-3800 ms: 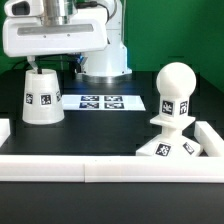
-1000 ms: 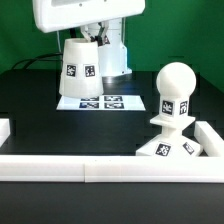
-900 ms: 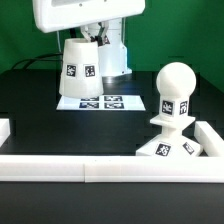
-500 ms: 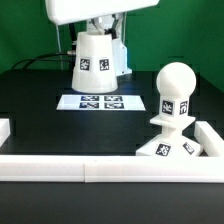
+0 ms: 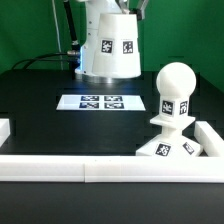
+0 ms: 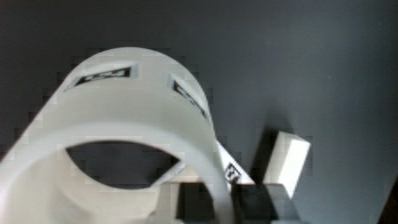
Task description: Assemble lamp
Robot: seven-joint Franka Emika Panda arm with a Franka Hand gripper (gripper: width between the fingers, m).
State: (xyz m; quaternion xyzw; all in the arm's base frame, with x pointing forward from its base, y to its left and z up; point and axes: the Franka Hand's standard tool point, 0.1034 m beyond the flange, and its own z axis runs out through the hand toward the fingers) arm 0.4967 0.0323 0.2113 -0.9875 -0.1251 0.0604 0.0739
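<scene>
The white cone shade (image 5: pixel 109 46) hangs in the air, wide end down, above and to the exterior view's left of the bulb. My gripper (image 5: pixel 111 5) is mostly cut off by the frame's upper edge. In the wrist view the gripper (image 6: pixel 226 196) is shut on the shade's (image 6: pixel 125 120) rim wall, one finger inside and one outside. The ball-shaped bulb (image 5: pixel 175 86) stands upright by its neck in the blocky base (image 5: pixel 170 150) at the exterior view's right, near the corner of the rails. The shade does not touch the bulb.
The marker board (image 5: pixel 100 102) lies flat on the black table below the shade. White rail blocks (image 5: pixel 100 171) run along the front and up the right side (image 5: pixel 212 135), with a short piece at the left (image 5: pixel 4 128). Cables hang at the back left.
The shade, held in the gripper, has risen off the table and moved toward the exterior view's right, closer to the bulb. The bulb and base have not moved.
</scene>
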